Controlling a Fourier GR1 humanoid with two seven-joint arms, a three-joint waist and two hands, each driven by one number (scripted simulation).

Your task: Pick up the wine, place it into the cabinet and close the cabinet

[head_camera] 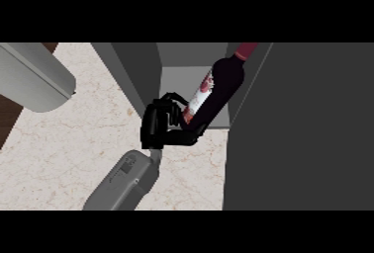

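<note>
The wine bottle [221,85] is dark with a white and red label and a red cap. It leans to the upper right, inside the opening of the grey cabinet [137,74]. My left hand [161,124] is curled round the bottle's lower end, just in front of the cabinet's pale inner floor. The cabinet's dark door [300,128] stands open and fills the right side of the view. A light grey rounded object shows at the upper left.
The marble counter [66,153] spreads to the left of and below the cabinet. A dark brown strip [7,118] runs along the counter's left edge.
</note>
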